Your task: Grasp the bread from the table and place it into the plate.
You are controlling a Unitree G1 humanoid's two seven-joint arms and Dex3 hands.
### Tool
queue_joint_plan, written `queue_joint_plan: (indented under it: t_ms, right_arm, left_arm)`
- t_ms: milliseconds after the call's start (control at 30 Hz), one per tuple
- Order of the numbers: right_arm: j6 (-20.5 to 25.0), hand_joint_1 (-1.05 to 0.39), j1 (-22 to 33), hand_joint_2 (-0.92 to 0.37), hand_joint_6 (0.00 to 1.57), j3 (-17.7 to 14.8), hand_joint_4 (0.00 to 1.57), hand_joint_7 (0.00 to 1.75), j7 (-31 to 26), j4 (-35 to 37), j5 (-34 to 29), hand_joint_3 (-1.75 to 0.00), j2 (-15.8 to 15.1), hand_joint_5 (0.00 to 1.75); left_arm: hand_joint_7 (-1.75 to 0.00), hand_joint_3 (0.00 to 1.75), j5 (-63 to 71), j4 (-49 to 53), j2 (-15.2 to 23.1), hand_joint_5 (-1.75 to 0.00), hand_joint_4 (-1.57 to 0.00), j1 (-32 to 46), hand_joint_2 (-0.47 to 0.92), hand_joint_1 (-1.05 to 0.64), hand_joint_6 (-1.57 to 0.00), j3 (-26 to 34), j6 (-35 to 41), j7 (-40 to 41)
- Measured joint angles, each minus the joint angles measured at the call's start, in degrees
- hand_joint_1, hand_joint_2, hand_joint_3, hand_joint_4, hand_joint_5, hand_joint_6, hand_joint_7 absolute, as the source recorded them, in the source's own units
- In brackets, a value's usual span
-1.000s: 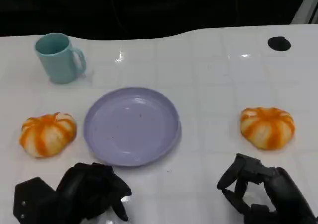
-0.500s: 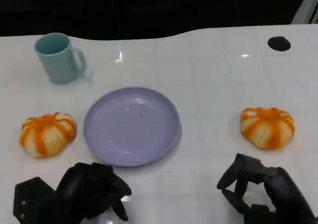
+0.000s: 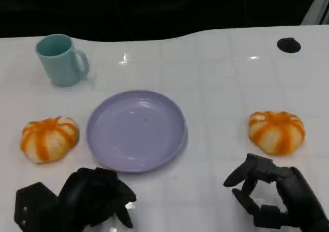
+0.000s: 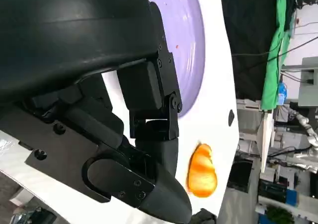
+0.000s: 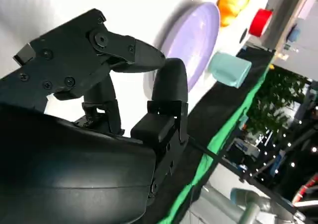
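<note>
White tabletop (image 3: 216, 77) is being shared by a mug (image 3: 60, 59), an unfilled lavender plate (image 3: 136, 130) and two orange-striped bread rolls (image 3: 49, 138) (image 3: 276, 131), one either side of it. Nothing is being held: the left hand (image 3: 95, 196) is being kept curled, the right hand (image 3: 270, 193) only slightly open near its roll, so grasping and placing are both judged outstanding.

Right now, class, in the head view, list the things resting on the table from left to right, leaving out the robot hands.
Left bread → teal mug → purple plate → right bread → black disc.
</note>
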Motion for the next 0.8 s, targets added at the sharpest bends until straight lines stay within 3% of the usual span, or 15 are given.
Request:
queue_joint_plan:
  t_ms: [167, 300, 400, 533, 800]
  right_arm:
    - [-0.7, -0.34, -0.5, -0.61, 0.63, -1.1, 0.58, 0.61, -3.9, 0.0, -3.6, -0.72, -0.4, 1.03]
    - [-1.0, -0.38, -1.4, -0.83, 0.60, -2.0, 0.44, 0.26, -8.2, -0.2, -9.1, -0.32, -1.9, 0.71]
    - [-1.8, -0.40, -2.0, -0.91, 0.51, -2.2, 0.31, 0.12, -13.2, -0.4, -15.1, -0.18, -3.5, 0.56]
    - [-1.2, -0.41, -2.2, -0.92, 0.43, -2.1, 0.19, 0.05, -18.6, -1.2, -21.5, -0.12, -5.3, 0.49]
    - [4.6, -0.43, -2.5, -0.92, 0.34, -1.6, 0.08, 0.00, -27.2, -4.9, -31.4, -0.05, -8.0, 0.45]
  left_arm:
    - [-0.52, 0.01, 0.0, 0.5, -0.1, -0.96, -1.49, -0.1, 0.81, -1.05, -1.57, 0.0, -0.3, 0.0]
    - [-0.51, 0.01, 0.3, 0.5, -0.2, -0.96, -1.48, -0.1, 0.81, -1.05, -1.57, 0.0, -0.4, 0.0]
    - [-0.51, 0.01, 0.3, 0.4, -0.2, -0.96, -1.48, -0.1, 0.80, -1.05, -1.56, -0.1, -0.5, 0.0]
    - [-0.51, 0.00, 0.3, 0.4, -0.3, -0.96, -1.48, 0.0, 0.80, -1.05, -1.57, -0.1, -0.5, 0.0]
    - [-0.50, 0.01, 0.2, 0.7, -0.3, -0.96, -1.49, 0.0, 0.80, -1.05, -1.57, -0.1, -0.6, -0.1]
